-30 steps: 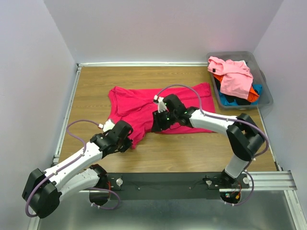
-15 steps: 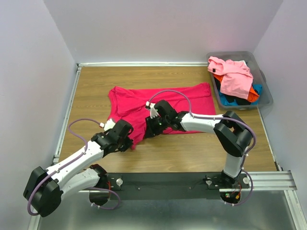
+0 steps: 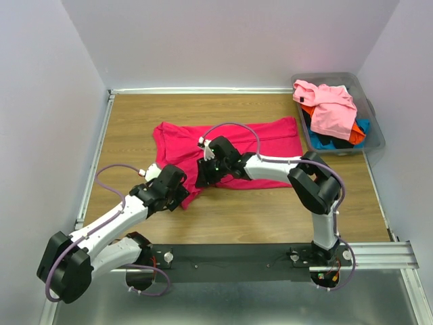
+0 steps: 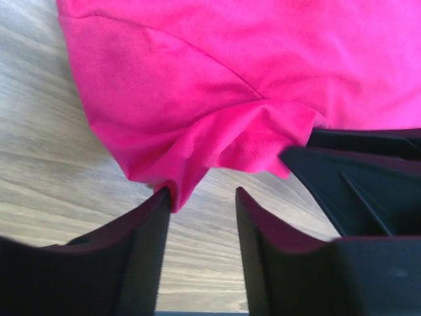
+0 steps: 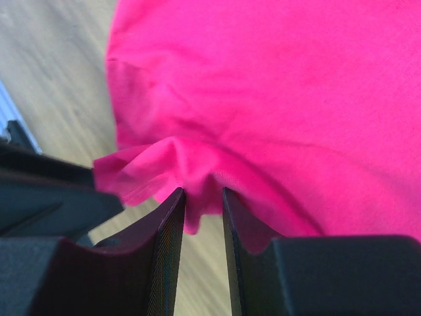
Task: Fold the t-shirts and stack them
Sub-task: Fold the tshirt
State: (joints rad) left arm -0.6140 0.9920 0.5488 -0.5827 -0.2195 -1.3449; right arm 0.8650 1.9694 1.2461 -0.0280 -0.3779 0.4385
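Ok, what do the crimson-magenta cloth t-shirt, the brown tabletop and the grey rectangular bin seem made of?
The crimson-magenta cloth t-shirt: soft matte knit, perhaps cotton; it bunches into folds. The brown tabletop: wood-grain board, possibly laminate, smooth with low sheen. The grey rectangular bin: probably plastic, slightly glossy, with thin see-through moulded walls.

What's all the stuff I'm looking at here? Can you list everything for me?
crimson t-shirt: one, magenta-red, spread mid-table
pink t-shirt: one, light pink, on top of the bin's pile
orange cloth, blue cloth, black cloth: count unclear, under the pink one
bin: one, grey, far right corner
table: one, wood-brown
left gripper: black, open, at the crimson shirt's near edge
right gripper: black, part open, at that shirt's near edge
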